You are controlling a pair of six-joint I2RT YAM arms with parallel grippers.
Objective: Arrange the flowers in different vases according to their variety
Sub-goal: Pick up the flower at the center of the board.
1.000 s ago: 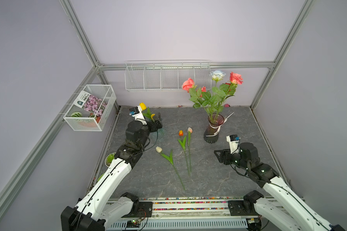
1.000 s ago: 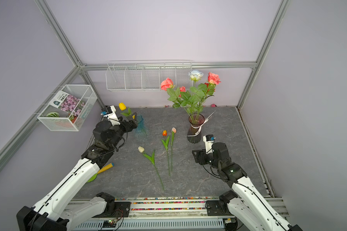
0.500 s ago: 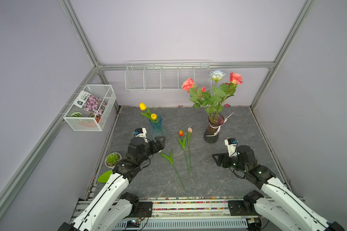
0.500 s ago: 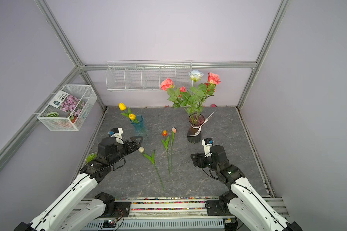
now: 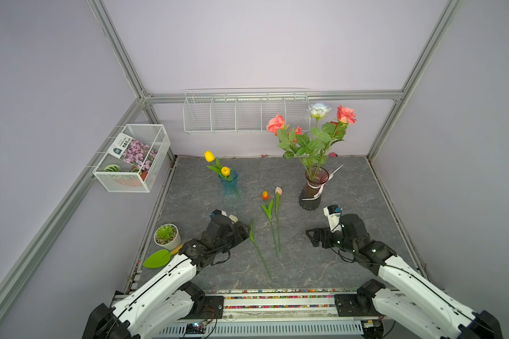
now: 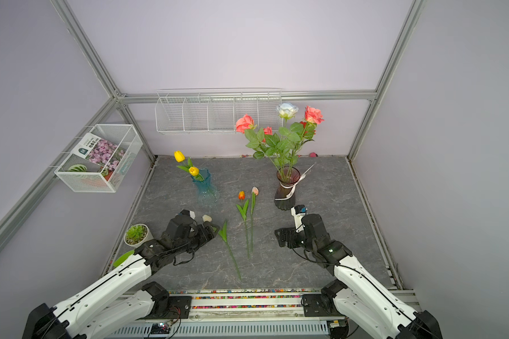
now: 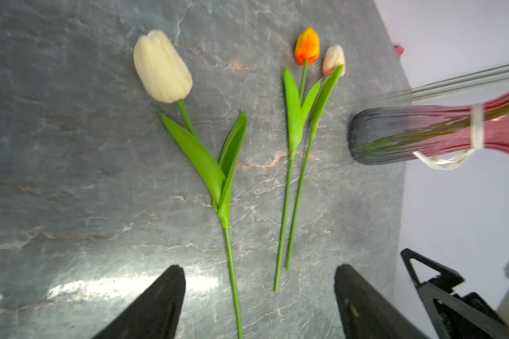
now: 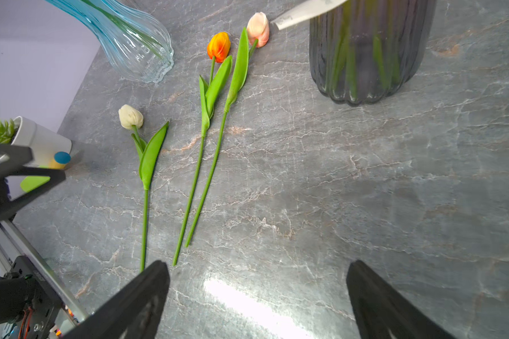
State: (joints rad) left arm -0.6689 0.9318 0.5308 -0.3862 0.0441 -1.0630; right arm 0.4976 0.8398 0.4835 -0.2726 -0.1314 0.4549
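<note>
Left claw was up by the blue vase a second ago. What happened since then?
The left claw pulled back from the teal vase toward the robot; it now hangs open over the stem of the cream tulip, holding nothing. The right claw shifted only slightly. The yellow tulips in the vase, the orange tulip, the pink tulip and the roses stayed put.

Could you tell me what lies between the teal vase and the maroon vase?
An orange tulip and a pink tulip lie there, in both top views.
</note>
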